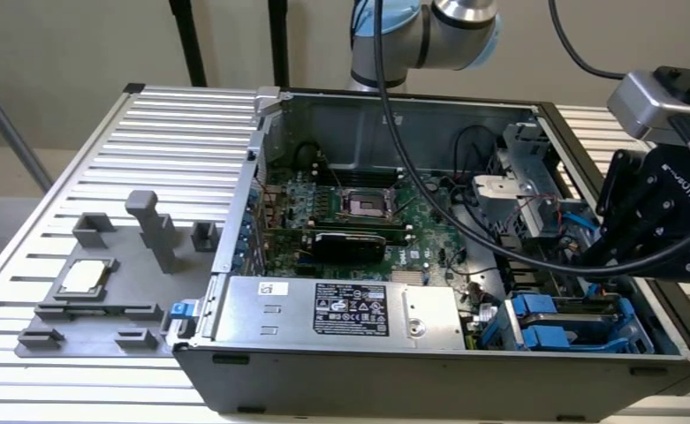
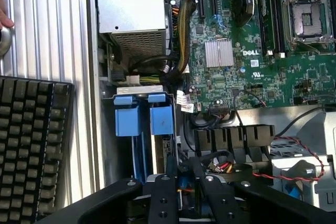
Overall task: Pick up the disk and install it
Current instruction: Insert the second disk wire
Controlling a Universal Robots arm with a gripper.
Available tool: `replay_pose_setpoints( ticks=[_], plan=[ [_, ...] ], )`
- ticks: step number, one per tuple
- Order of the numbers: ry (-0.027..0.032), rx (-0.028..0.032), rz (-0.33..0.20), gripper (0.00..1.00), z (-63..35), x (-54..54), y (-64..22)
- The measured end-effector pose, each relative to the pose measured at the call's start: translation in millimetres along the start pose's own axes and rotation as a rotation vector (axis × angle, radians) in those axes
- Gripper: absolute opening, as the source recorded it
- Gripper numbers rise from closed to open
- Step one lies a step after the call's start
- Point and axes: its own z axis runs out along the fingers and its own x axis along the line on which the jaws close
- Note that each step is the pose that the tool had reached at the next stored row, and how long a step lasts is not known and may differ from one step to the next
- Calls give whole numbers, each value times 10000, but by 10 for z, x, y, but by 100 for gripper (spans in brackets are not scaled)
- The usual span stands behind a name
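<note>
Two blue frames seated in the drive cage, gripper poised above them

Exterior view: the open computer case (image 1: 250,177) is laid on its side on the slatted table (image 1: 168,115), so that its inside is reached from above. The gripper (image 1: 587,258) is held over the corner of the case at the exterior view's right, just above the drive cage. Two blue frames (image 1: 545,320) are seen in that cage, stood on edge side by side, presumably so that they slide down into their slots. A silver box with a black label (image 1: 345,311) lies beside the cage. A small square chip (image 1: 86,276) is left on a grey fixture (image 1: 91,311) outside the case, well apart from the work.

Wrist view: the gripper (image 2: 184,178) is pointed down at the cage, beside the motherboard (image 2: 252,72). The disk (image 2: 161,120) is judged to be the blue-framed unit nearer the gripper. It is already set in the cage beside its twin, though which of the two it is cannot be settled. No grasp on it is seen. The gripper is open. A keyboard (image 2: 31,145) lies on the table outside the case
</note>
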Motion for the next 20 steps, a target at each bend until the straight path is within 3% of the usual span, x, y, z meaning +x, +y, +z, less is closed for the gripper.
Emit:
replay_pose_setpoints(
  ticks=[1,2,5,10,12,16,20],
  plan=[
    [0,0,0,23,2,-1,0],
    [2,0,0,17,2,-1,0],
    [3,0,1,17,3,-1,7],
    [1,5,-1,17,21,16,181],
    [-8,21,-2,17,25,31,195],
    [-34,147,-8,17,69,73,197],
    [-69,330,-20,17,108,102,193]
  ],
)
